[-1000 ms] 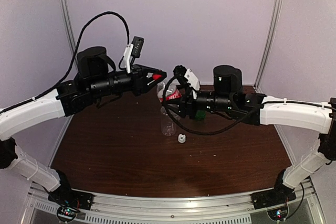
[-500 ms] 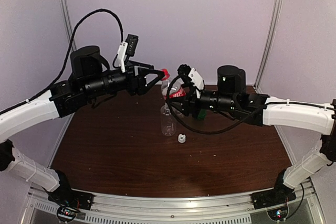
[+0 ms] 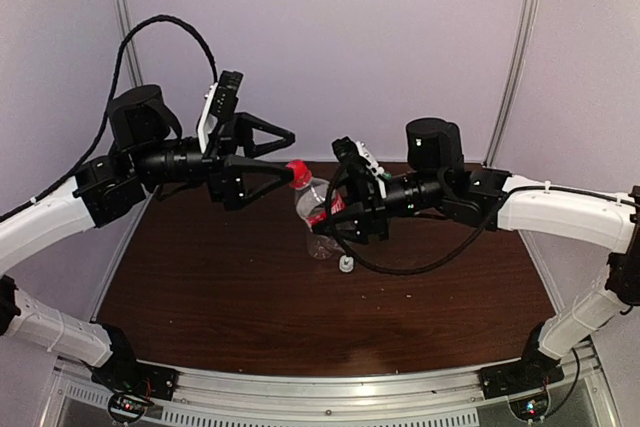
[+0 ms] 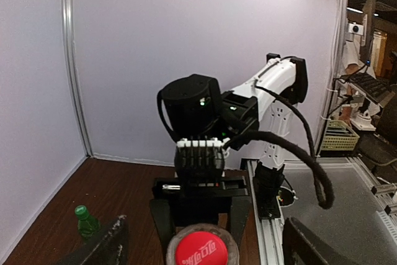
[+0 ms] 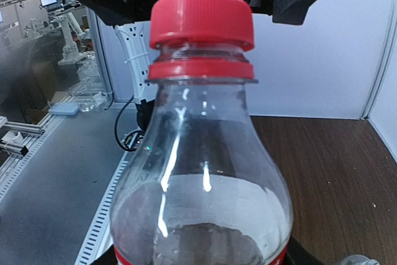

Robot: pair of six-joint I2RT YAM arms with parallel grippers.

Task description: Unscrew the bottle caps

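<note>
My right gripper is shut on the clear bottle with a red label and holds it above the table, tilted toward the left arm. The red cap sits on its neck. My left gripper stands open with its jaws wide; in the left wrist view the red cap lies between the spread fingers, touching neither. A clear unlabelled bottle stands under the held one, and a small white cap lies on the table beside it. The left wrist view shows a green bottle with a green cap.
Both arms meet over the middle back of the dark wooden table. Pale walls with metal posts close in the back and sides. A metal rail runs along the near edge.
My left gripper has opened off the red cap and drawn back to the left. The right arm has turned the bottle and tilted its neck toward the left gripper.
</note>
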